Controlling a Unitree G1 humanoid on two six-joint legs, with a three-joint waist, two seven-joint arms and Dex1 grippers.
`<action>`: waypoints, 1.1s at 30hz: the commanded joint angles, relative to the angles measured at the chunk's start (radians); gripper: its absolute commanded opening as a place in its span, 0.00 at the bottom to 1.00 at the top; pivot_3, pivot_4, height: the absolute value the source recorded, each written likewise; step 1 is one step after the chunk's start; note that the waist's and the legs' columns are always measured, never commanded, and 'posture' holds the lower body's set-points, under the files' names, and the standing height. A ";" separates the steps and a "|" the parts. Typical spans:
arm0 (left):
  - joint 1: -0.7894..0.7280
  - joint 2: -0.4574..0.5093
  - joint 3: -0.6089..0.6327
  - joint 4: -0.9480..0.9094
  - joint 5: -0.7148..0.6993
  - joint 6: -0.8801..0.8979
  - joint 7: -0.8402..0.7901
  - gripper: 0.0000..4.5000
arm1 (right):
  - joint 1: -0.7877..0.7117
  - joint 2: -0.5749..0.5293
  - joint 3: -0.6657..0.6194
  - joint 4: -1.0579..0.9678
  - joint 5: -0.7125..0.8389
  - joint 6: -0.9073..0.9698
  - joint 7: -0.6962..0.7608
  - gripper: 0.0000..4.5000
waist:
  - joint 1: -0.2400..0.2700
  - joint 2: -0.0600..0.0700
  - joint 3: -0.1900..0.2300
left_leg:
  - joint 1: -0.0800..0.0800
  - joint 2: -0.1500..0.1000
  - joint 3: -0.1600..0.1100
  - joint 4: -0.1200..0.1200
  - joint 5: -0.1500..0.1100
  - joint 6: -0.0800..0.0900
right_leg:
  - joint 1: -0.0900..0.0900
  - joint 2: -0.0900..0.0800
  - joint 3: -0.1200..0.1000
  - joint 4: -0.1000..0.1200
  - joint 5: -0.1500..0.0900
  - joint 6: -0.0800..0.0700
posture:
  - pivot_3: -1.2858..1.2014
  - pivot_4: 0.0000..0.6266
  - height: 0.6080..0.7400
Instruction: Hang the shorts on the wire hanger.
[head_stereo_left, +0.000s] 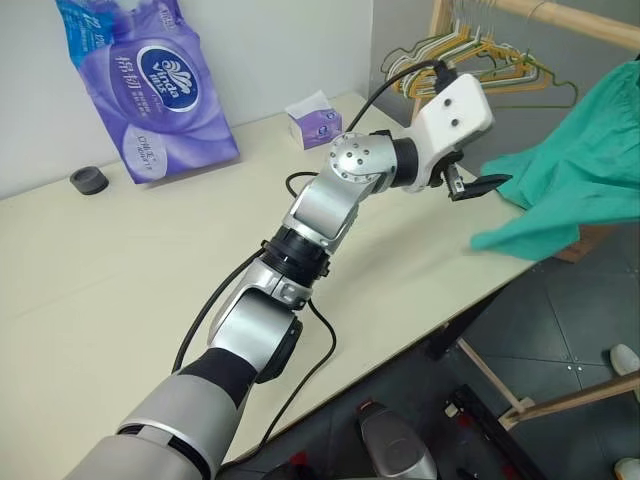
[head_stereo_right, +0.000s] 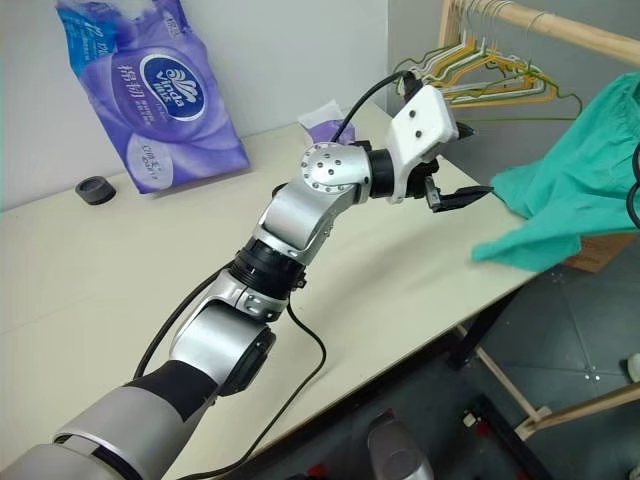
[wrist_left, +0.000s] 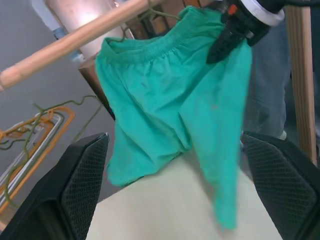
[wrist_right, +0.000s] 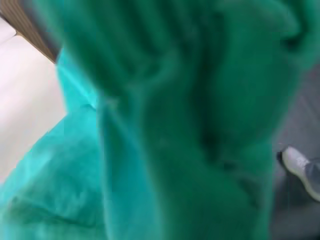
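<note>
Shorts: the shorts (head_stereo_left: 575, 165) hang lifted off the far corner of the table (head_stereo_left: 150, 290), their lower hem trailing onto its edge.
Right gripper: the right gripper (wrist_left: 231, 31) is clamped shut on the waistband, up beside the wooden rack (wrist_left: 75, 37).
Left gripper: the left gripper (head_stereo_right: 455, 195) points at the shorts just short of the cloth, its 2 fingers (wrist_left: 85, 185) spread wide and empty.
Wire hanger: a thin olive wire hanger (wrist_left: 60, 107) shows beside the shorts, near the bunch of hangers (head_stereo_left: 470, 60).
Risk: held at 1 point, the cloth may slip or swing, and the trailing hem could drag on the table edge.
Writing: the purple tissue pack (head_stereo_left: 150, 80) reads "Vinda"; its other print includes "棉韧" and "维达".
</note>
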 joint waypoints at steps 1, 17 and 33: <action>-0.045 -0.014 0.003 0.009 0.014 -0.047 -0.010 0.99 | -0.033 -0.007 0.024 0.035 -0.017 0.025 -0.004 0.00 | -0.002 0.000 0.000 | 0.000 0.000 0.000 0.000 0.000 0.000 | 0.000 0.000 0.000 0.000 0.000 0.000 | 0.31 0.25 1.00; -0.073 -0.042 0.015 0.049 0.019 -0.085 -0.035 0.99 | -0.086 0.039 0.021 0.138 -0.014 0.040 -0.031 0.00 | -0.010 0.002 0.004 | 0.000 0.000 0.001 0.000 0.000 0.000 | 0.000 0.001 0.001 0.000 0.000 0.001 | 0.32 0.25 1.00; -0.075 -0.068 0.036 0.092 -0.014 -0.050 -0.092 1.00 | -0.178 0.189 -0.303 -0.171 -0.022 0.251 -0.254 0.83 | -0.017 0.005 0.004 | 0.000 0.000 0.000 0.000 0.000 0.000 | 0.000 0.001 0.001 0.000 0.000 0.001 | 0.31 0.21 1.00</action>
